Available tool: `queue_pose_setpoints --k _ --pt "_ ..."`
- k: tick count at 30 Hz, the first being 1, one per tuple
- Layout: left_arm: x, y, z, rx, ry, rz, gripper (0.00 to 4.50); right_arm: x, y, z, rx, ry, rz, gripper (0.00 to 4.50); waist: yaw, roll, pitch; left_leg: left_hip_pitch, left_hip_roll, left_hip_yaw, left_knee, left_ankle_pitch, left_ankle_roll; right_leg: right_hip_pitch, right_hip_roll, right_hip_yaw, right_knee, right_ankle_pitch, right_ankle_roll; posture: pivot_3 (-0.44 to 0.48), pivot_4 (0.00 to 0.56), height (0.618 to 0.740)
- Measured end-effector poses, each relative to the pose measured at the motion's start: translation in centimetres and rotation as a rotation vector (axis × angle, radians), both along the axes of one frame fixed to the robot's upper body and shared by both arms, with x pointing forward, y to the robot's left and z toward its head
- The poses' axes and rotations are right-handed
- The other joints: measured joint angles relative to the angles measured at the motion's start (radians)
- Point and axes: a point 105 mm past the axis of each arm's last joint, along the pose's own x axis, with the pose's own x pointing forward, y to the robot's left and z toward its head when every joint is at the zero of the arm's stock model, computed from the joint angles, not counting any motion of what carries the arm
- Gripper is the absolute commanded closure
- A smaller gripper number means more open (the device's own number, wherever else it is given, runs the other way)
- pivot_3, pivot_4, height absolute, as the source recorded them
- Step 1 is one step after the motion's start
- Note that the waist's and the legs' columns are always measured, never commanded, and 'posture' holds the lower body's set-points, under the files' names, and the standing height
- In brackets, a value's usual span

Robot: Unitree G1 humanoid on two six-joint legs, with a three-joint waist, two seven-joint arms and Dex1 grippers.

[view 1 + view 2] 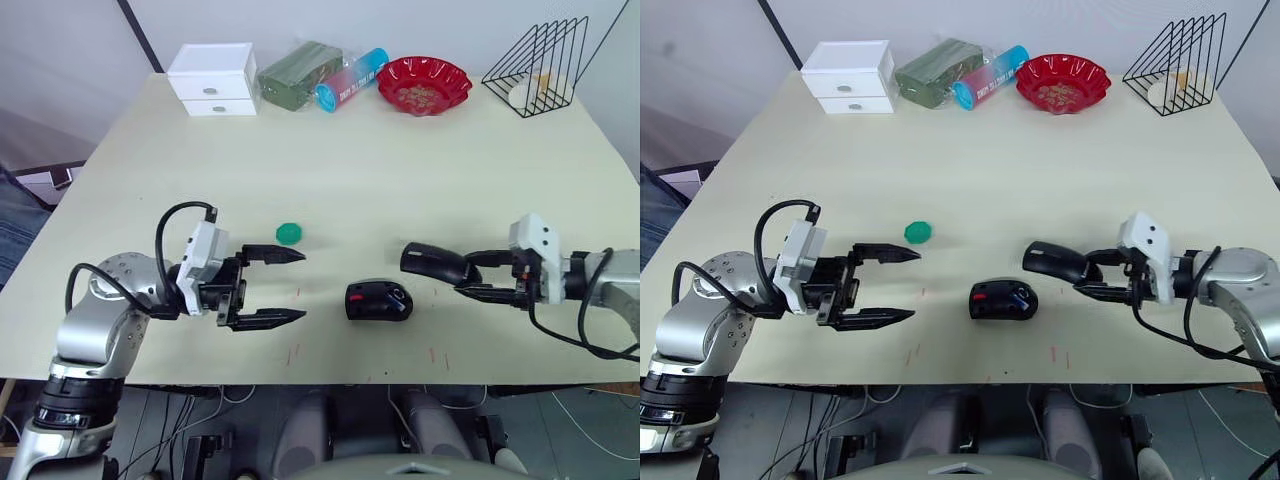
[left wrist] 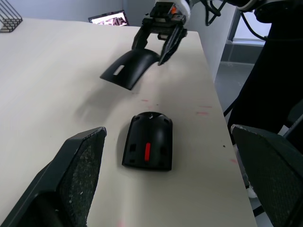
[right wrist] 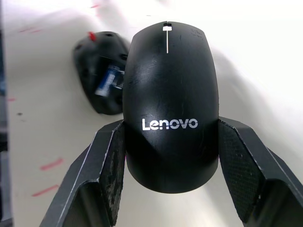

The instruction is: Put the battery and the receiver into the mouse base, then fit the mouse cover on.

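Cover in my right pincer [image 1: 478, 276], left [image 1: 295, 287] released.
Mouse cover [image 3: 169, 97] clenched; mouse base [image 1: 379, 300] at eight o'clock; battery [image 3: 107, 81] seemingly seated—misalignment could jam it.

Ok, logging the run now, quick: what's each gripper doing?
Left gripper: open, holding nothing.
Right gripper: shut on the glossy black curved mouse cover, held above the table.
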Motion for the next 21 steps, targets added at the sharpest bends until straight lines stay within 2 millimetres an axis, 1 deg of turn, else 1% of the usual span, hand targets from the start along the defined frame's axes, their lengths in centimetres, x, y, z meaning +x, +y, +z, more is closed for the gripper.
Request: queue_pose_setpoints --k 5,11,13,17,21 --pt "0.1 0.9 -0.6 0.024 -0.006 -0.006 0.00 -0.5 1.9 0.1 -0.028 0.012 0.080 2.20 0.000 -0.001 0.001 0.000 0.000 0.000 0.000 0.000 0.000 0.000 0.000 -0.001 0.000 0.000 0.000 0.000 0.150 0.740" --pt "0.0 1.9 -1.6 0.056 -0.009 -0.004 0.00 -0.8 3.4 0.1 -0.068 0.028 0.126 2.20 0.000 -0.002 0.002 0.000 0.000 0.000 0.000 0.000 0.000 0.000 -0.001 -0.001 0.000 0.000 0.000 0.000 0.150 0.740" --pt "-0.1 2.2 -2.0 0.060 -0.004 0.000 0.00 -1.2 4.4 0.4 -0.089 0.022 0.169 2.20 0.000 -0.002 0.002 -0.001 0.000 -0.001 0.000 0.000 0.000 -0.001 -0.001 -0.001 0.000 0.000 0.000 0.000 0.150 0.740" --pt "0.0 2.4 -2.3 0.072 -0.011 0.007 0.00 -1.6 5.5 0.5 -0.109 0.019 0.210 2.20 0.000 -0.002 0.002 -0.001 0.000 -0.001 0.000 0.000 0.000 -0.001 -0.001 -0.002 0.000 0.000 0.000 0.000 0.150 0.740" --pt "-0.2 2.5 -2.5 0.078 -0.014 0.001 0.00 -1.4 6.5 0.5 -0.152 0.026 0.237 2.20 0.000 -0.002 0.003 -0.002 0.000 -0.001 0.000 0.000 0.000 -0.001 -0.002 -0.002 0.000 0.000 0.000 0.000 0.150 0.740"
